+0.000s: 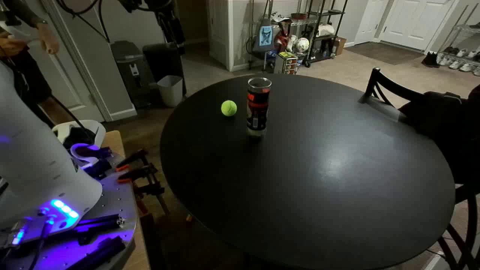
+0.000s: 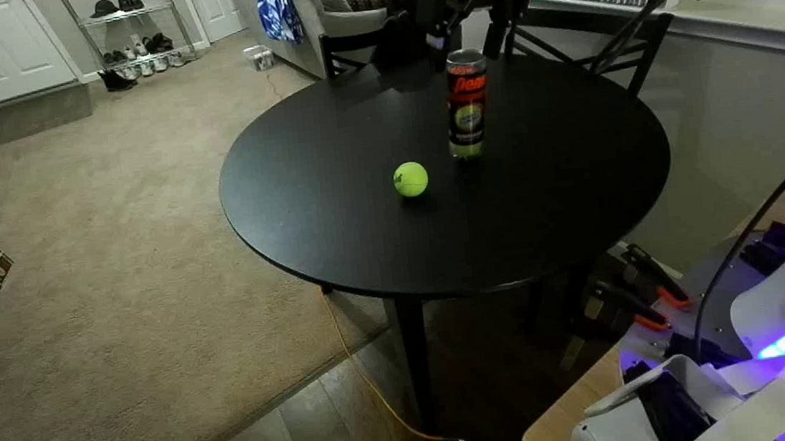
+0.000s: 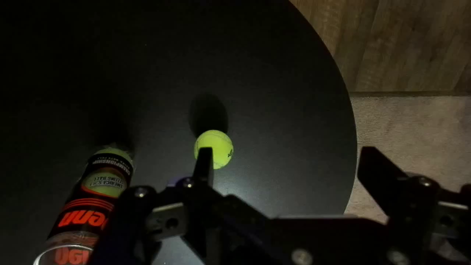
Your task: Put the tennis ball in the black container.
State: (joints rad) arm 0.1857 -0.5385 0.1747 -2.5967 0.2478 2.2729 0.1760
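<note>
In an exterior view, the ball [image 1: 228, 108] rests on the bench [image 1: 318, 202], near the can [image 1: 257, 107] but not touching it. The can stands upright, and its mouth seems to have no lid.

In an exterior view, the claw [image 2: 467, 42] hangs above the bench, spread wide and carrying nothing. The rim of the can shows in front of it. The foot of the can looks yellow-green, so perhaps it is not empty.

In the wrist view, the two fingers [image 3: 204, 162] are far apart and nothing is pinched. One of them hides a little of the ball, while the other appears beyond the edge of the bench. The ball is therefore not centred, and the claw should probably shift before it goes down.

The ball is likely light, and its fuzzy skin should give good friction. It is probably springy, so a firm squeeze will hardly damage it; but, being round, it may roll away if only one side is pushed. The best hold seems to be on two opposite sides, at the widest part or slightly above, because the mouth of the can looks hardly wider than the ball and leaves little room for the fingers.
</note>
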